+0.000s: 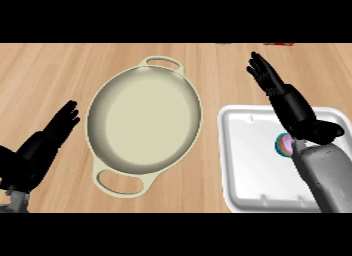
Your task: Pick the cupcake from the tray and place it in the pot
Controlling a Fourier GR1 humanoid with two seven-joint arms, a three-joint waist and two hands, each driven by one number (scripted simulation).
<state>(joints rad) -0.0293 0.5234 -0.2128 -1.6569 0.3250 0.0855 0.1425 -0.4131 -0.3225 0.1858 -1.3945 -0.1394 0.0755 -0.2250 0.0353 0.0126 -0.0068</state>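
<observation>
1 pot (144, 125) centre of tabletop (46, 70), 1 tray (245, 165) at right. 1 cupcake (284, 145) in tray, partly hidden by right arm. Left hand (39, 145) near-left, fingers straight; right hand (271, 82) over tray's far edge, fingers straight, holding nothing.

Pale wooden bench (46, 75), seen from above

Light wood grain shows behind the pot, tray and arms (evenly lit); small dark and red objects (281, 44) sit at its far edge.

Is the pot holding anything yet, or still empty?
Empty. The pot shows only its bare cream inside, and the cupcake sits in the white tray, partly hidden behind the right forearm.
</observation>
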